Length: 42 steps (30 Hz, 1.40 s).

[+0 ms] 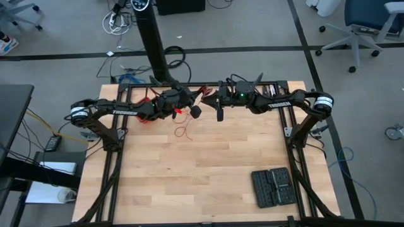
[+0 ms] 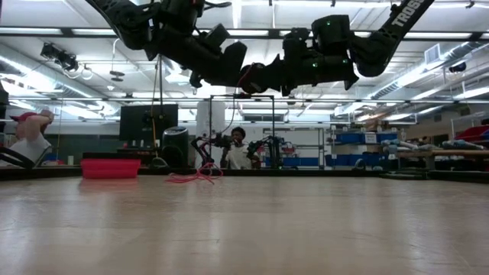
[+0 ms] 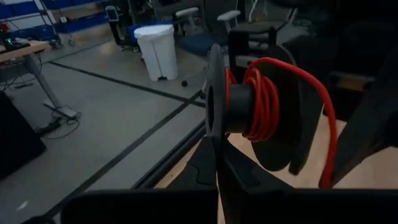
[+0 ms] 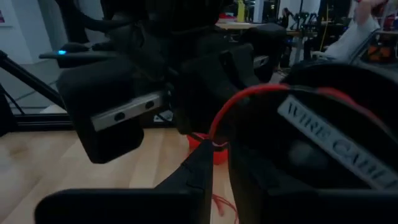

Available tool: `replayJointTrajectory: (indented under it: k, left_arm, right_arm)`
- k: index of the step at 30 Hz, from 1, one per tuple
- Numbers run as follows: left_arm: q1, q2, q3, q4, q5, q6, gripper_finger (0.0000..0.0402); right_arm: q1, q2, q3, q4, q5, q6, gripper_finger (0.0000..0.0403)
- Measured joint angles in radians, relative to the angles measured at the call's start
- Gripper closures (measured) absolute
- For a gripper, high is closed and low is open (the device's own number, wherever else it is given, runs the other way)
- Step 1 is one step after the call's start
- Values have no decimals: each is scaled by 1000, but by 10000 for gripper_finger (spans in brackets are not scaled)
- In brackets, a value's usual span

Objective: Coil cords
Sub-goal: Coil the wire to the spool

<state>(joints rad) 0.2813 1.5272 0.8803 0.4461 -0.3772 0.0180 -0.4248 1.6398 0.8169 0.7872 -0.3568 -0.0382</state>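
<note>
Hovering near the table's far edge, the clamped left gripper (image 3: pixel 217 168) holds a black spool (image 3: pixel 249 106); red wire (image 3: pixel 264 93) runs toward the right gripper (image 4: pixel 217 165), slightly open alongside.

Both claws meet above the desk (image 1: pixel 202 170) at 12 o'clock: left claw (image 1: pixel 194 111) beside right claw (image 1: pixel 216 107). The wire (image 1: pixel 183 131) lies beneath them. A case (image 1: pixel 272 186) lies at 4 o'clock.
</note>
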Motion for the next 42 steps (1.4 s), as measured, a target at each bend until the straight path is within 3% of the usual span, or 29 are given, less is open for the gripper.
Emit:
replayJointTrajectory:
  k: [5,11,20,26,34,42]
  left_arm:
    - [0,0,0,44,12,4,401]
    - [0,0,0,92,103,20,401]
    - [3,0,0,173,95,59,401]
    - [8,0,0,224,89,57,401]
    - [8,0,0,223,90,56,401]
    - [5,0,0,211,90,-104,401]
  right_arm:
    - [0,0,0,-23,-7,7,347]
    - [-3,10,-4,-100,-15,-73,354]
    - [4,10,-111,55,21,-148,369]
    - [-5,11,-123,52,-50,-179,384]
    - [5,11,-123,35,-31,-200,388]
    - [6,11,-123,19,-41,-125,362]
